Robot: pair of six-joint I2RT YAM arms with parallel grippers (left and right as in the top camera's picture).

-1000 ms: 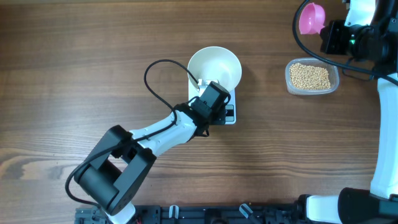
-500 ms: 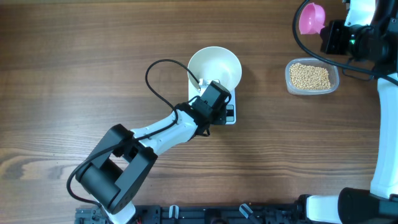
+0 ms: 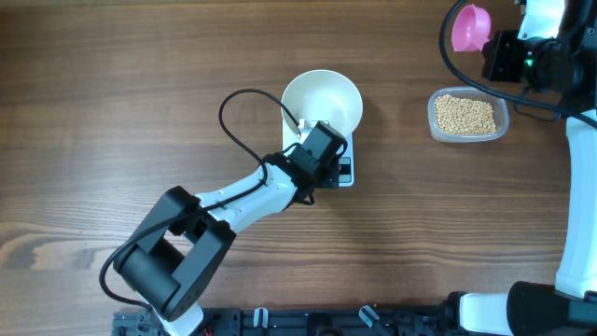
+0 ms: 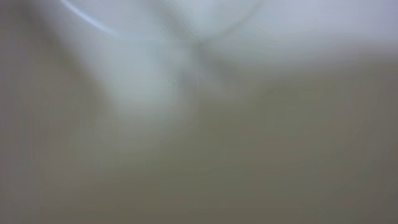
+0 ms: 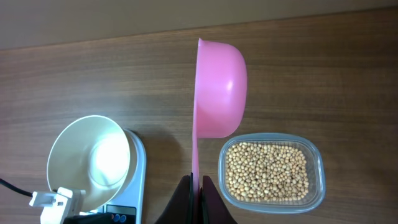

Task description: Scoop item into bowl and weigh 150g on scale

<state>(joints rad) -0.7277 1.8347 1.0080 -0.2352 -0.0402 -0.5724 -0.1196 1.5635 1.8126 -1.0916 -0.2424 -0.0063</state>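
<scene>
**A:** What are we seeing at the right pincer [image 5: 198, 190]?

**B:** We are seeing it clamping together on the thin handle of a pink scoop [image 5: 221, 93], which is standing on edge just ahead of the fingers. The beans [image 5: 267, 171] are lying in a clear tub [image 5: 317, 180] on the tabletop [image 5: 93, 68], just to the right of the pincer and beside the scoop's cup.

**A:** And the left pincer [image 3: 308, 129]?

**B:** Its fingers are sitting together, close by the near wall of the white bowl [image 3: 322, 98]. The bowl is resting on the scale [image 3: 346, 172], directly ahead of that pincer. The pincer's own camera is giving us only a pale blur.
</scene>
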